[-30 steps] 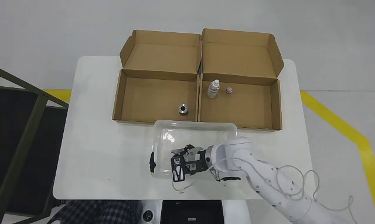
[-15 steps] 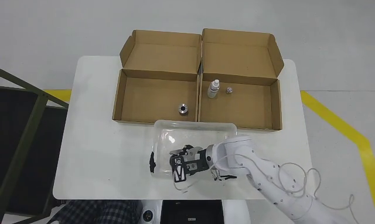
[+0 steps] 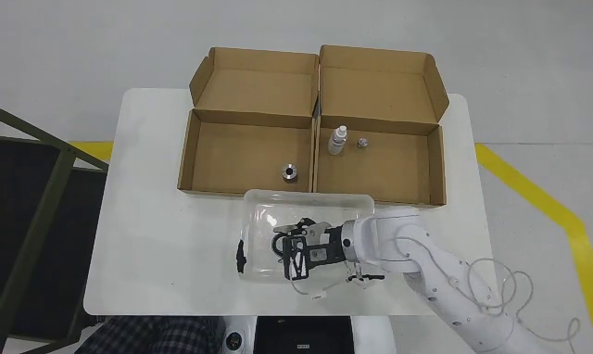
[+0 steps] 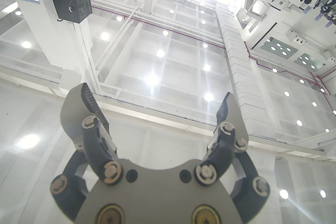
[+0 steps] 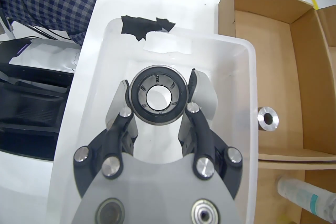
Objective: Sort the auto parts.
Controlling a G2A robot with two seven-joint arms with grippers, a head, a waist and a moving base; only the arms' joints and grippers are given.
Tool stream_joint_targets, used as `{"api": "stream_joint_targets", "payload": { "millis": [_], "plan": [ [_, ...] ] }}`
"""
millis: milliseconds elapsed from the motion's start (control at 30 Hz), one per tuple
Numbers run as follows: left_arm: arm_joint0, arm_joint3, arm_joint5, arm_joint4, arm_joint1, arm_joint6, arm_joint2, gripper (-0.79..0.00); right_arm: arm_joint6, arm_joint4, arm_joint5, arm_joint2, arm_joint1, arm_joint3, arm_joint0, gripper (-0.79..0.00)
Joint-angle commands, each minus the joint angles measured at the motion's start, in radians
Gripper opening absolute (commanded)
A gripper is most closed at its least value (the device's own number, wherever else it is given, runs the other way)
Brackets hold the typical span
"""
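Shifted the right gripper a little right and far inside the clear tray since a second ago. Kept its fingers pinched on either side of a black-ringed bearing, within the tray's walls, left of its middle. Noted black tape stuck on the tray's left rim. Found the left gripper aimed up at a ceiling, fingers spread apart. Saw a metal sleeve at the near edge of the left cardboard box, and a white bottle beside a small round part in the right cardboard box, both boxes just beyond the tray on the white table.
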Motion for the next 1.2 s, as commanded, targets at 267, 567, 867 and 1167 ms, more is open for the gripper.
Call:
{"api": "stream_joint_targets", "payload": {
  "millis": [267, 567, 867, 1167],
  "plan": [
    [0.0, 0.0, 0.0, 0.0, 0.0, 0.0, 0.0, 0.0, 0.011, 0.095, 0.024, 0.122, 0.028, -0.116, -0.055, -0.785],
    [0.0, 0.0, 0.0, 0.0, 0.0, 0.0, 0.0, 0.0, -0.002, 0.166, 0.037, 0.215, 0.046, -0.19, -0.084, -0.785],
    [0.0, 0.0, 0.0, 0.0, 0.0, 0.0, 0.0, 0.0, -0.024, 0.245, 0.055, 0.298, 0.059, -0.21, -0.084, -0.785],
    [0.0, 0.0, 0.0, 0.0, 0.0, 0.0, 0.0, 0.0, -0.036, 0.289, 0.067, 0.366, 0.071, -0.235, -0.094, -0.785]
  ]
}}
